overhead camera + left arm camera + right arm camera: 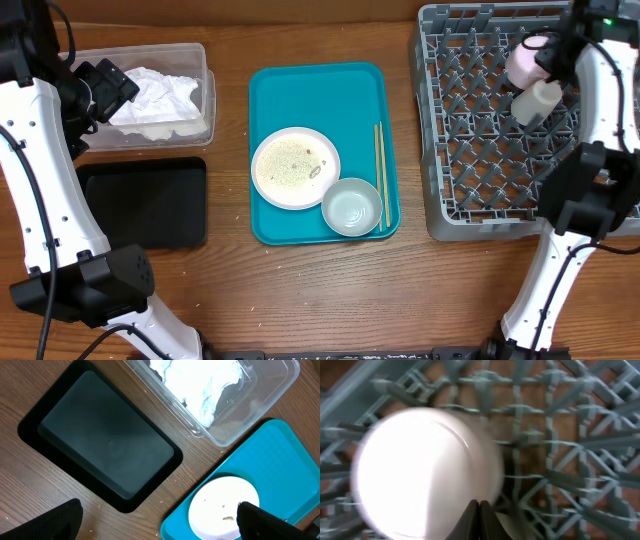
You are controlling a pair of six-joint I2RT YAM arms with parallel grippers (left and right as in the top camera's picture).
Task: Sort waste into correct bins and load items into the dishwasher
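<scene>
Nearest: right gripper [480, 510], jaws shut at the rim of the pale pink bowl [425, 470]; we could not tell whether it pinched it. Bowl lay among dish rack [560, 435] pegs. We judged it rigid, light and slick, best held by the rim. Left gripper [155, 517] stood open.
</scene>
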